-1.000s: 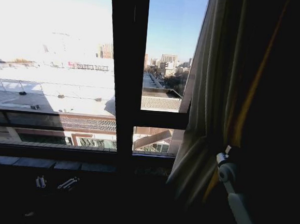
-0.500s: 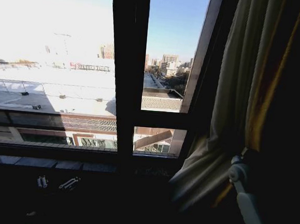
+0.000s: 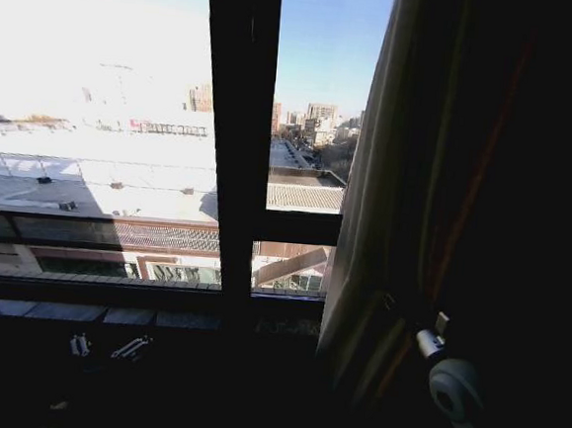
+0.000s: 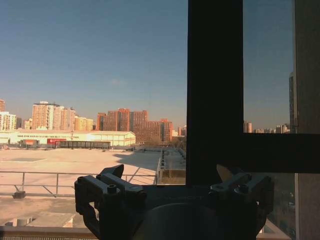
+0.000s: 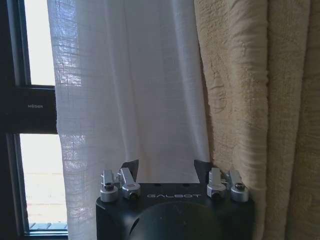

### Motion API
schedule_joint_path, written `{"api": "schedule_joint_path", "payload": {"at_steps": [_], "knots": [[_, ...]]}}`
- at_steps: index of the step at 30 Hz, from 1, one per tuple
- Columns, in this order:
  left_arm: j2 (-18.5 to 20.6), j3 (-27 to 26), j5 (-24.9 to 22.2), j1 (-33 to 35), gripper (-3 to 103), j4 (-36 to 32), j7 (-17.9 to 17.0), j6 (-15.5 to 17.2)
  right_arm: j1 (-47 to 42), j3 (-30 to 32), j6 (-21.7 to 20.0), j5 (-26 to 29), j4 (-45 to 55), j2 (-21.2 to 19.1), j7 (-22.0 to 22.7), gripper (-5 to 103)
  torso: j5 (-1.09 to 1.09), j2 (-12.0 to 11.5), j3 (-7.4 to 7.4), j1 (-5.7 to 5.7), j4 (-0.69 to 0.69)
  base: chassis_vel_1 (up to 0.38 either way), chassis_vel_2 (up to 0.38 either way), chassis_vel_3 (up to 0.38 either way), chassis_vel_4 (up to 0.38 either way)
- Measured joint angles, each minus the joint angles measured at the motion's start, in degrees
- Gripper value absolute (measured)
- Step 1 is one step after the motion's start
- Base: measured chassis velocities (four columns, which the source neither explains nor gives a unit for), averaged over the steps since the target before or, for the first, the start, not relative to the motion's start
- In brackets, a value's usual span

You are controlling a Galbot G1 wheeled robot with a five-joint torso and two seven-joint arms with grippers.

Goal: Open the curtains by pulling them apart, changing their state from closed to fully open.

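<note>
We are seeing the curtains (image 3: 386,202) hanging bunched at the right of the window frame (image 3: 234,141). Our right claw (image 5: 166,167) is facing the sheer panel, jaws apart; our left claw (image 4: 170,175) is hanging spread before the glass.

One sheer white curtain panel (image 5: 135,100) hangs just beside one thicker beige drape (image 5: 250,110). One dark window frame (image 3: 233,150) stands beside that panel. Two grippers show: the right gripper (image 5: 165,167) before the panel, the left gripper (image 4: 172,175) before the frame.
</note>
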Motion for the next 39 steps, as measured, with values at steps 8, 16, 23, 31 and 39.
{"api": "schedule_joint_path", "payload": {"at_steps": [8, 16, 23, 31, 39], "knots": [[1.15, -0.27, -1.67, -0.75, 100, 0.13, -0.22, 1.40, -9.93, 0.21, 0.74, -3.55, 7.09, 5.78, 0.36, 90, 0.00, 0.00, -0.01, 0.00, 0.01, 0.000, 0.000, 0.000, 0.000], [2.30, -0.74, -3.86, -1.23, 100, 0.08, -0.31, 4.28, -11.81, -0.04, 4.92, -9.96, 7.87, 7.46, -2.78, 100, 0.00, 0.00, 0.00, 0.00, 0.03, 0.000, 0.000, 0.000, 0.000], [3.52, -1.44, -4.68, -0.87, 100, 0.02, -0.30, 5.46, -11.92, -0.05, 7.72, -13.16, 7.19, 8.59, -4.99, 100, 0.01, 0.00, 0.00, 0.00, 0.03, 0.000, 0.000, 0.000, 0.000], [3.67, -1.26, -4.74, -0.94, 100, 0.00, -0.28, 5.74, -11.96, -0.40, 7.88, -13.31, 7.35, 8.82, -5.88, 100, 0.02, 0.00, 0.00, 0.00, 0.03, 0.066, 0.065, -0.047, -0.064], [3.42, -1.16, -4.59, -1.01, 100, 0.00, -0.28, 5.75, -11.93, -0.48, 7.86, -13.27, 7.16, 8.82, -6.43, 100, -0.02, 0.00, 0.00, 0.00, 0.03, 0.166, 0.166, -0.152, -0.169]]}}
